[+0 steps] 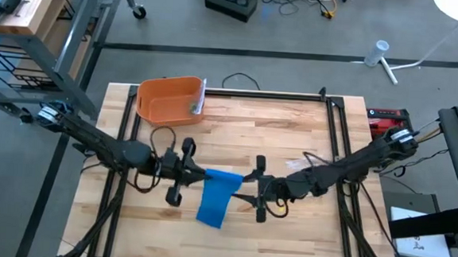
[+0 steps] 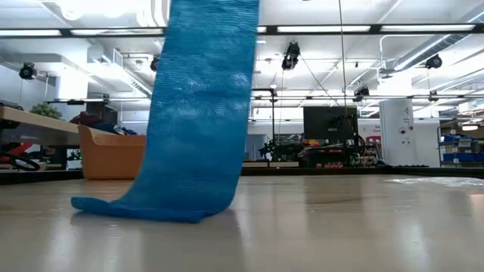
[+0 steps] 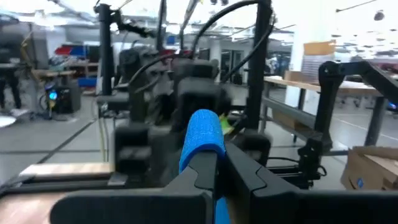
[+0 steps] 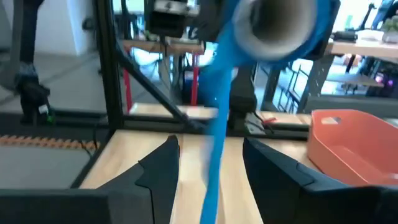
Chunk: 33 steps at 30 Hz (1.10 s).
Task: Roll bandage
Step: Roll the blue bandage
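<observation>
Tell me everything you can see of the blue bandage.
The blue bandage is a wide strip of woven, stretchy-looking fabric. Its upper end is wound round a pale core and is pinched by the shut left gripper, held above the wooden table. From there it hangs down, and its free end curls flat on the tabletop. The right gripper, open, faces it without touching.

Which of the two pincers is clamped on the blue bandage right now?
The left pincer: its fingers are shut on the bandage roll's end. The right pincer faces it with fingers spread, the strip hanging loose between them.
</observation>
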Motion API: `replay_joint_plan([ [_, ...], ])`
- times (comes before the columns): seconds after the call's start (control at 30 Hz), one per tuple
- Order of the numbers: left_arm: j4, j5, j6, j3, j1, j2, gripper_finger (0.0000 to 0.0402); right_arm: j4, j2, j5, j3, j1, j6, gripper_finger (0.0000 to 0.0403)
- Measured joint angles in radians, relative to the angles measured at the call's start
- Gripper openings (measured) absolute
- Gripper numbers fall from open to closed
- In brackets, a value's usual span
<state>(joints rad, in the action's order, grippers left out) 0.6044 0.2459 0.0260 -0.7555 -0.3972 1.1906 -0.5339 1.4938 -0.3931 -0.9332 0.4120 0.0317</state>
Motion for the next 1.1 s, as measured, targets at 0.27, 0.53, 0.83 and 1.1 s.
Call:
replay_joint_plan([
  [0.27,-0.005,0.005,-0.029,-0.095,-0.034,0.114,0.0004,-0.108,0.152,0.010,-0.038,0.001,0.048,0.0171],
  [0.53,-0.012,0.104,-0.069,-0.100,-0.057,0.101,0.0011,-0.107,0.169,0.001,-0.056,0.009,0.045,0.0084],
  [0.83,0.039,0.121,-0.091,-0.092,-0.068,0.078,0.0015,0.002,0.171,0.008,-0.056,0.013,0.012,0.0015],
  [1.1,0.051,0.118,-0.093,-0.090,-0.071,0.069,0.0018,0.158,0.171,0.008,-0.056,0.013,-0.059,0.0001],
])
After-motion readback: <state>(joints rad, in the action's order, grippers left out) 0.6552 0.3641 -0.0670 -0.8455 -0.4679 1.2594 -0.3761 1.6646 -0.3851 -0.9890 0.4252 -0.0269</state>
